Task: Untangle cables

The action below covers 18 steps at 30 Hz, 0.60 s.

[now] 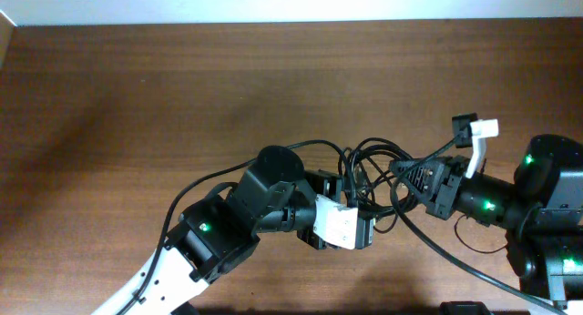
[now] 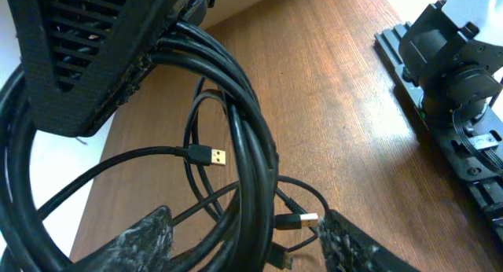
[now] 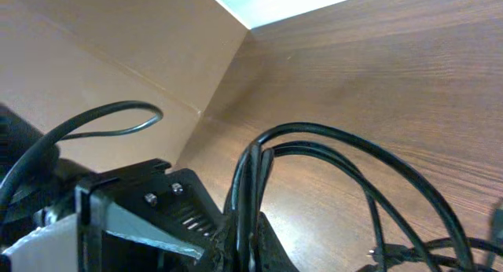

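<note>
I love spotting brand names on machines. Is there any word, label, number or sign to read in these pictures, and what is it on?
None can be read.
The cables and the USB plug carry no visible print.
The green lights on the arms are plain dots, not signs.

The table (image 1: 137, 96) is dark brown wood, its fine grain running left to right in the overhead view, with a pale strip (image 1: 273, 4) along the top edge. Right of centre the cables (image 1: 372, 160) spread over it in thin black loops. In the left wrist view a gold-tipped USB plug (image 2: 211, 156) lies mid-frame, a 2nd plug (image 2: 302, 220) lower down, and a black base plate (image 2: 471, 181) sits at the right edge
</note>
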Each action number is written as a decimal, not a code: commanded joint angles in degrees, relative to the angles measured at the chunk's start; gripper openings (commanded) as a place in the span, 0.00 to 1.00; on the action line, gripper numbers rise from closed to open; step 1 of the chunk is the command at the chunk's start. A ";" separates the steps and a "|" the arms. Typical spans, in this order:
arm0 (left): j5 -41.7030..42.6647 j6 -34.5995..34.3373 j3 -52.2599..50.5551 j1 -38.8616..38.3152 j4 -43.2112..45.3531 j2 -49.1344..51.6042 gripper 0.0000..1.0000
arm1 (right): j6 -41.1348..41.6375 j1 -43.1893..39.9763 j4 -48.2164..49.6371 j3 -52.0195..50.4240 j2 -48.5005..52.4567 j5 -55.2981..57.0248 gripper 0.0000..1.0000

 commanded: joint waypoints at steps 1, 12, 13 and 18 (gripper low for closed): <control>1.27 0.11 0.22 -0.22 -0.11 0.48 0.49 | 0.48 -0.04 0.63 0.68 -0.35 -3.30 0.04; 4.13 0.09 0.22 -0.33 -0.09 0.48 0.00 | 0.46 -0.04 0.63 0.68 -0.35 -5.01 0.04; 4.11 0.09 0.22 -0.33 -0.07 0.48 0.00 | 0.46 -0.04 0.66 0.68 -0.35 -4.98 0.04; -0.50 -4.46 0.22 -0.26 1.18 0.46 0.00 | 0.44 -0.04 0.59 0.68 -0.35 -4.98 0.04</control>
